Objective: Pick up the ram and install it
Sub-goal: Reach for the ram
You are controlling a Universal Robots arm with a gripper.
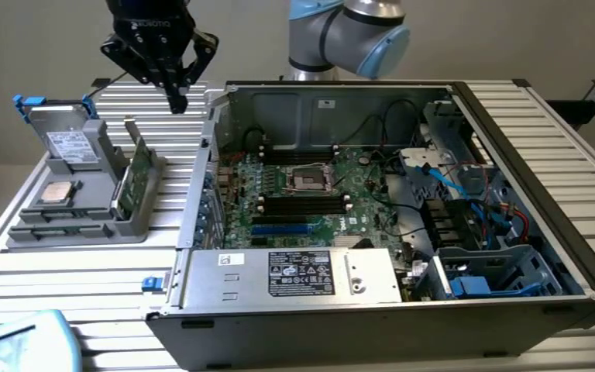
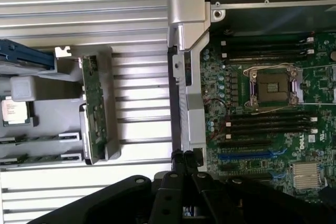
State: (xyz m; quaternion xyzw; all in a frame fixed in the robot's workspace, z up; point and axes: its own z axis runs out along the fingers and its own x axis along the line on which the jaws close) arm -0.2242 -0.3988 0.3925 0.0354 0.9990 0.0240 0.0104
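Shut tight on nothing, the jaws of the gripper [image 1: 179,99] point down above the slatted table [image 1: 70,287] in the exterior view, at about ten o'clock from the middle of the open computer case [image 1: 297,116]. A grey tray [image 1: 29,236] sits on the table at nine o'clock from the case. The ram [image 1: 58,215] lies in the tray's near end, at roughly seven o'clock from the gripper and well apart from it. A taller green card [image 1: 137,174] stands upright on the tray's case-side edge, at about six o'clock from the fingertips. Black memory slots [image 1: 303,203] cross the motherboard [image 1: 365,182] inside the case.

In the wrist view, the gripper [image 2: 184,155] has its fingertips pressed together, empty, over the case's side wall [image 2: 181,77]. The ram [image 2: 39,140] rests in the tray [image 2: 68,77], beyond the green card [image 2: 94,103] from the fingertips. The memory slots [image 2: 268,121] lie on the far side of that wall.
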